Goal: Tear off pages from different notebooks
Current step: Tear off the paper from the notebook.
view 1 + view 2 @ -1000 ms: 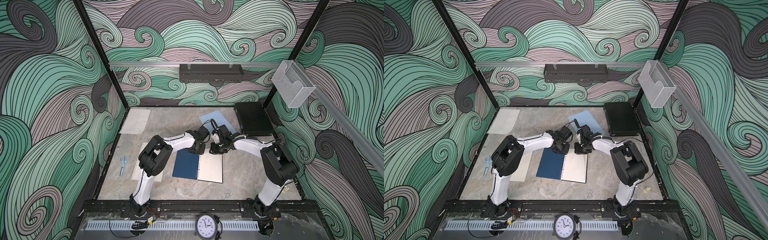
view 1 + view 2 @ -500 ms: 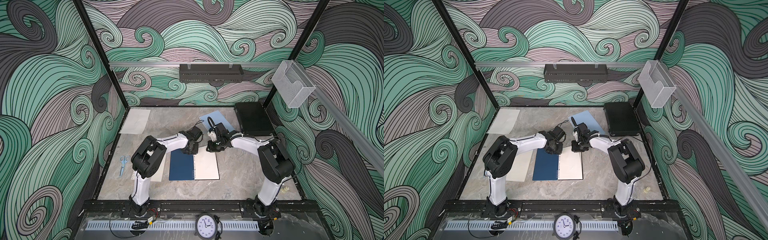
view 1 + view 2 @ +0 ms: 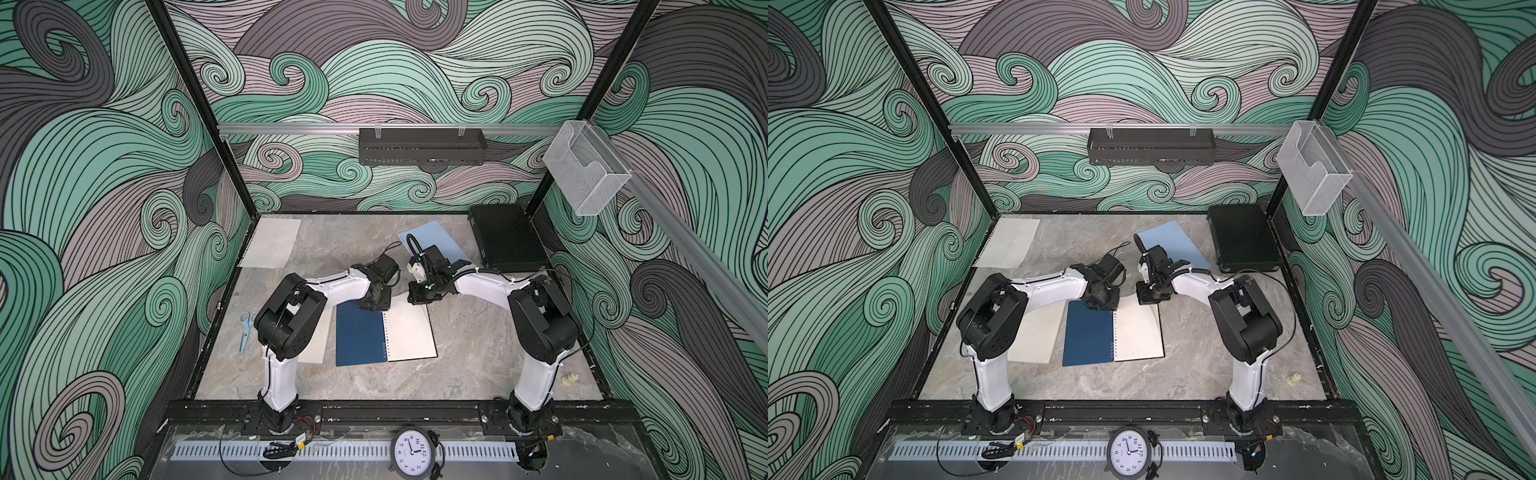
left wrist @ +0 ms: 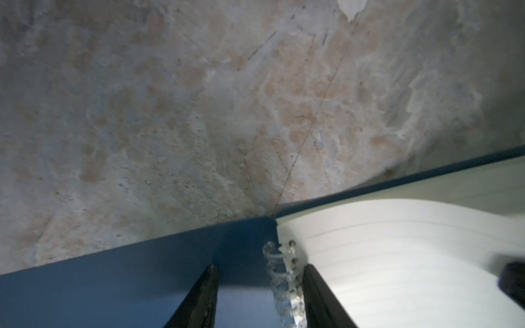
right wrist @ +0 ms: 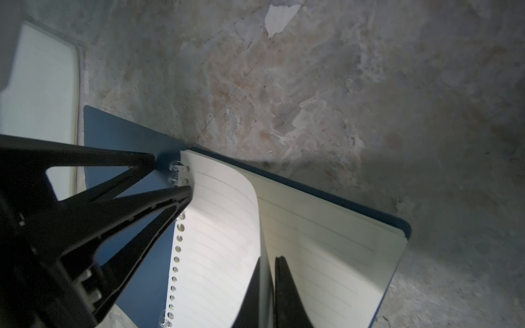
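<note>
Right wrist view shows the right hand (image 5: 270, 264) pinched shut on the free edge of the top page (image 5: 224, 213) of the navy notebook (image 5: 127, 133), which lies open on the counter (image 5: 312, 85). The faintly ruled sheet curls up off the stack beneath it, its punched holes running along the spiral coil (image 5: 177, 170).

At the notebook's far end the left hand (image 4: 260, 268) points down with its fingers partly spread. One tip is on the navy cover and the other on the paper side, with the clear coil between them but not squeezed.

In both top views the cream notebook (image 3: 316, 345) lies just beside the navy notebook on the left arm's side, partly under that arm, with blue-handled scissors (image 3: 246, 328) farther out. Beyond the navy notebook sits the light blue notebook (image 3: 440, 239), then the black case (image 3: 509, 239) in the far right corner. A loose page (image 3: 272, 243) lies in the far left corner. Nearer than the navy notebook, at the front rail, is a clock (image 3: 412, 454) — its dial numbered 1 to 12.
</note>
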